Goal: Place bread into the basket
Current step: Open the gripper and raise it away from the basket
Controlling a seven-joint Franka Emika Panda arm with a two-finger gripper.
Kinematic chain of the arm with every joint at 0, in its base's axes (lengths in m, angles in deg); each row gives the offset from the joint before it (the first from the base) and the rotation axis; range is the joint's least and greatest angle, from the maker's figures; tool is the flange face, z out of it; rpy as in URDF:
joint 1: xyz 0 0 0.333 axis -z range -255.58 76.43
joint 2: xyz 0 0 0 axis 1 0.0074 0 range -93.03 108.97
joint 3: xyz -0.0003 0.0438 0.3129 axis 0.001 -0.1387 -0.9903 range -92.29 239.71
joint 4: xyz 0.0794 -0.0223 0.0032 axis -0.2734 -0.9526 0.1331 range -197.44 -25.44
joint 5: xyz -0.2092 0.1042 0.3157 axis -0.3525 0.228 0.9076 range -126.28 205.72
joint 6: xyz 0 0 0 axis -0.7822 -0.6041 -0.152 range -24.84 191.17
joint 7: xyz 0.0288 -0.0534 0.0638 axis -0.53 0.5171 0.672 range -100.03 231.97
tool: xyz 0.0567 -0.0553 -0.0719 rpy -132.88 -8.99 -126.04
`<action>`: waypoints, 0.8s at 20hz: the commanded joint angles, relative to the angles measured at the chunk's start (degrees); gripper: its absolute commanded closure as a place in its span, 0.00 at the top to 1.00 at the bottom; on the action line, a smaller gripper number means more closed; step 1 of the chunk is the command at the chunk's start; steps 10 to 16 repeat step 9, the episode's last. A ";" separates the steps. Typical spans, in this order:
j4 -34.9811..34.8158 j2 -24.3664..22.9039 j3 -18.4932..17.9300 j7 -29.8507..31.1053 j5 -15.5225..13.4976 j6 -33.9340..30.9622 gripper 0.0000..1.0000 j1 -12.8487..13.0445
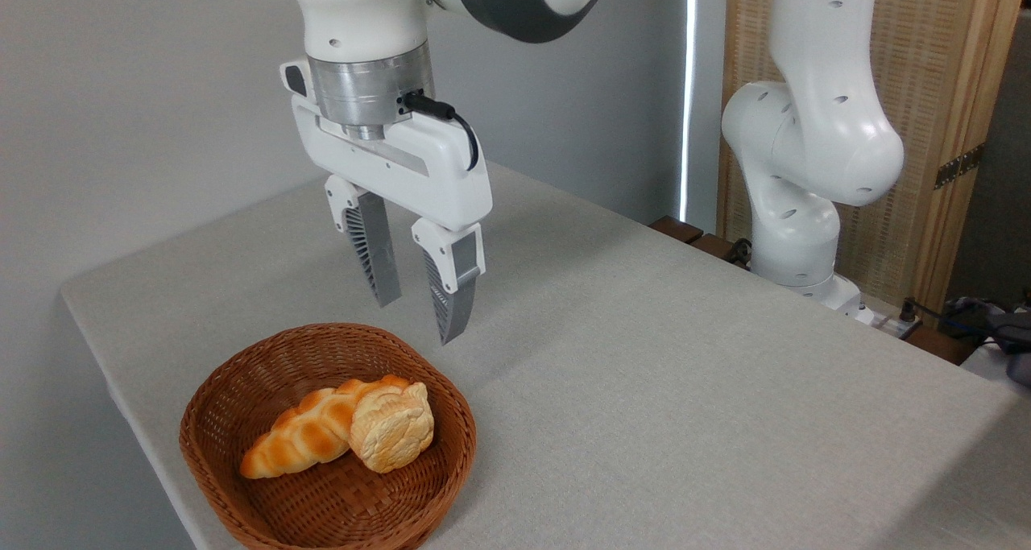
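Note:
The bread (302, 440), a long braided golden-orange loaf, lies inside the reddish-brown wicker basket (451, 401) at the table's near left. A round pale beige bun (393, 428) rests against the loaf's right end, also inside the basket. My gripper (419, 316) hangs above the basket's far rim, well clear of the bread. Its two grey fingers (378, 252) point down and stand apart, with nothing between them.
The grey cloth-covered table (685, 373) stretches to the right and back from the basket. The arm's white base (805, 171) stands at the table's far right edge, before a wooden screen. Cables lie off the table at the right.

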 commanded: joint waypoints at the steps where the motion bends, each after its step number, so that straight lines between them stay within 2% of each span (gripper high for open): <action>1: -0.17 -1.04 -0.66 -5.37 1.15 -1.69 1.00 0.41; 3: -0.17 -1.13 -1.18 -7.49 0.63 -1.78 1.00 0.41; 16: -0.08 -1.22 -1.18 -6.97 0.36 -1.86 1.00 0.50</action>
